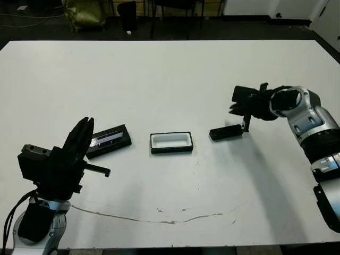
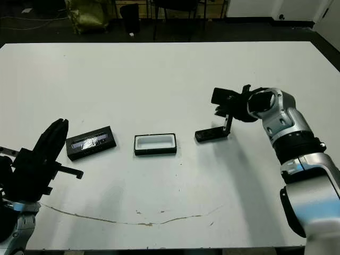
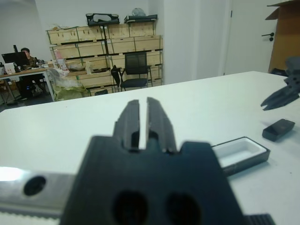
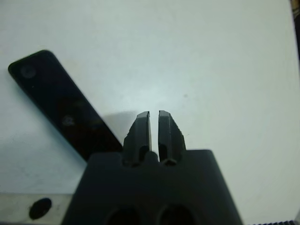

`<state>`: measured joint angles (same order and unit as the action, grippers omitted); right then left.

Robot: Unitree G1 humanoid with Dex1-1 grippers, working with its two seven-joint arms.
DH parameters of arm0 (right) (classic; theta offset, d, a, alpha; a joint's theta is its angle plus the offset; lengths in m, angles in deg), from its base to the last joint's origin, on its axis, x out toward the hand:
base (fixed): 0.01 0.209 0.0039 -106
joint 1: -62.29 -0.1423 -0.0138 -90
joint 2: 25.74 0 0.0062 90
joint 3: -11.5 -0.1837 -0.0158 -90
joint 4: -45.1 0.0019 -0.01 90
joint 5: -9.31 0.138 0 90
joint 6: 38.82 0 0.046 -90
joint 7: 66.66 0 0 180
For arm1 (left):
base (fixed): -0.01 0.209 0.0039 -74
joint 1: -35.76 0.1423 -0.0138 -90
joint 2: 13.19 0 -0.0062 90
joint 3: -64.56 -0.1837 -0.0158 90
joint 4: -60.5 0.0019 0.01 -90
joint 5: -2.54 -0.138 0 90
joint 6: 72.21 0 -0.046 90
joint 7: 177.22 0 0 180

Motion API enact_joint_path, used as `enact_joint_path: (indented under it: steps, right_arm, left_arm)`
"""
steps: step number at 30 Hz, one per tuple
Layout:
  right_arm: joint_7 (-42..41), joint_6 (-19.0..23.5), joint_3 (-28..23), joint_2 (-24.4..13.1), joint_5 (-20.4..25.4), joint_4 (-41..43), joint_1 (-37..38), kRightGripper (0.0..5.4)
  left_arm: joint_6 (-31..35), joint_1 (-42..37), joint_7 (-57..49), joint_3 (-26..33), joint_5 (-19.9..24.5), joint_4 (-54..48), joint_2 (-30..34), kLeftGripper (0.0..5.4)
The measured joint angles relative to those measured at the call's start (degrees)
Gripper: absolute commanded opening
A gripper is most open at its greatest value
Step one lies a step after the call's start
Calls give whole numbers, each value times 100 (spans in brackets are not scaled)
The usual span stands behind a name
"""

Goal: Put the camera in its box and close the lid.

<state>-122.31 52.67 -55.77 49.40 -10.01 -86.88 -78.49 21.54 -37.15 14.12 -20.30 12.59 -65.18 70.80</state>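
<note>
The open box (image 1: 171, 142), black with a white lining, lies at the table's middle. To its left the flat black lid (image 1: 109, 141) with a silvery strip lies on the table. On the box's right, the slim black camera (image 1: 226, 132) rests flat. My right gripper (image 1: 245, 125) slants down to the left just behind the camera, shut with nothing between its fingers; in the right wrist view the camera (image 4: 61, 105) lies beside the fingertips (image 4: 143, 123). My left gripper (image 1: 85, 126) is raised near the lid's left end, shut and empty.
The white table (image 1: 170, 79) has a thin brown mark (image 1: 159, 217) near its front edge. Chairs and a yellow-green bag (image 1: 85, 13) stand on the floor beyond the far edge. Shelves and a seated person (image 3: 26, 56) show far off in the left wrist view.
</note>
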Motion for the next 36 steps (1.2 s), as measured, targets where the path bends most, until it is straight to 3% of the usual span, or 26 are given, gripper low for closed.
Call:
enact_joint_path:
  steps: [10,28,36]
  right_arm:
    - [-95,-262,113,-11,-71,38,159,0]
    - [-309,-81,60,-177,-144,447,413,0]
    - [-622,-107,-2,-262,65,505,458,0]
  left_arm:
    - [-6,36,0,-15,6,-11,-1,1]
    - [-15,50,-1,-88,-43,2,-2,1]
    - [-15,51,-2,-109,-40,29,-10,1]
